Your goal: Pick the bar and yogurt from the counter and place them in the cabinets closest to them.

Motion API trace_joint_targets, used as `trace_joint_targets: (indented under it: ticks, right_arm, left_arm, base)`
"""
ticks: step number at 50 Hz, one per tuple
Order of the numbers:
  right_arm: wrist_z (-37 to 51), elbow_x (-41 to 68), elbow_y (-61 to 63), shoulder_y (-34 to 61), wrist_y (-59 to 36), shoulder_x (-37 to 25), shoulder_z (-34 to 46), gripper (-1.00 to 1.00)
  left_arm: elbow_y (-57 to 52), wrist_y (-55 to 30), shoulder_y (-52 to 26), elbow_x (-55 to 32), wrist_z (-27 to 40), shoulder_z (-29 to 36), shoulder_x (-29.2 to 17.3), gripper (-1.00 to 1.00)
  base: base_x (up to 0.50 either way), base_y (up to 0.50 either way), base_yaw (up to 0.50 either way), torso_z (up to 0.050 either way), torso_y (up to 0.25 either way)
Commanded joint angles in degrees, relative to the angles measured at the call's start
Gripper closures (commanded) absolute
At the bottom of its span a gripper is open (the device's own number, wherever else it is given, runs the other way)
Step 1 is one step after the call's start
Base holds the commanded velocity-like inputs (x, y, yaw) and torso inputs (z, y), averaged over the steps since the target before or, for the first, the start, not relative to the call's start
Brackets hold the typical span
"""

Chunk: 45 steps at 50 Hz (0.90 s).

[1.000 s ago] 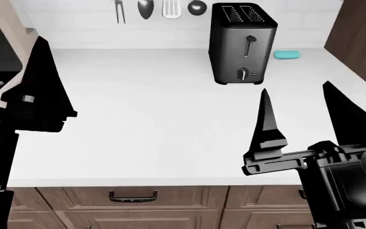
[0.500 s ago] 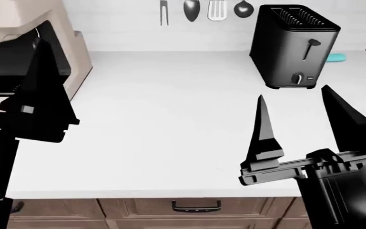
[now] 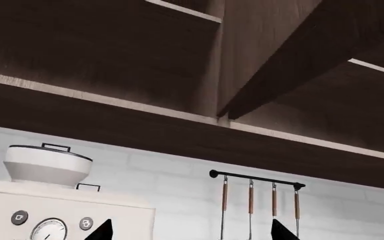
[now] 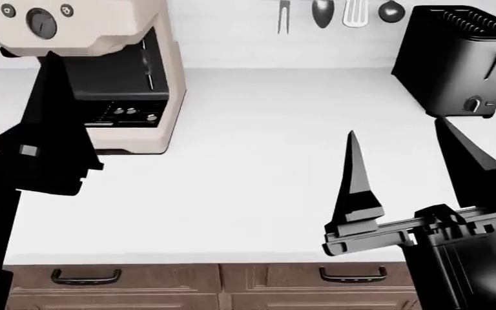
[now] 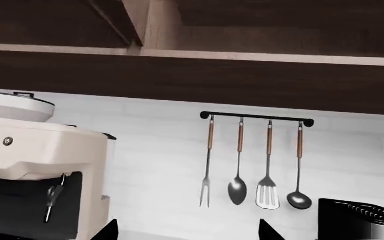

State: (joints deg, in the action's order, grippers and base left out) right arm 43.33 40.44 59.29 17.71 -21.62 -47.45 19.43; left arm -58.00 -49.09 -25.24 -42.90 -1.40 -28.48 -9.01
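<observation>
The teal bar shows beside the toaster, at the right edge of the head view; the white yogurt cup is out of view in every frame. My left gripper [image 4: 11,106] is held above the white counter [image 4: 248,181], in front of the coffee machine; its fingertips [image 3: 102,231] stand wide apart in the left wrist view, and it is open and empty. My right gripper [image 4: 396,132] is held above the counter's front right part, in front of the toaster. It is also open and empty, and its fingertips [image 5: 269,230] are far apart in the right wrist view.
A cream coffee machine [image 4: 101,77] stands at the back left and a black toaster [image 4: 459,58] at the back right. A rail of utensils [image 4: 334,13] hangs on the wall between them. Dark upper cabinets [image 5: 245,70] hang above. Drawer handles [image 4: 84,279] show below the counter's front edge.
The head view has swung left: the toaster slid to the right edge, the teal bar almost left the view, and the coffee machine came in. Both grippers stay open in the same pose.
</observation>
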Motion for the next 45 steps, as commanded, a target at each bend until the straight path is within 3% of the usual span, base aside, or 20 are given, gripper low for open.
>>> trace_joint_targets:
  ticks: [1, 45]
  right_arm:
    - [1.0, 0.5, -0.2, 0.7, 1.4, -1.3, 1.6, -1.00]
    - [2.8, -0.2, -0.5, 2.3, 4.8, -4.0, 5.6, -1.00]
  left_arm:
    - [0.2, 0.5, 0.2, -1.8, 1.5, -0.1, -1.0, -1.00]
    - [1.4, 4.5, 1.6, -4.4, 5.2, 2.1, -4.4, -1.00]
  base:
    - [0.00, 0.50, 0.00, 0.000, 0.000]
    - [0.06, 0.50, 0.00, 0.000, 0.000]
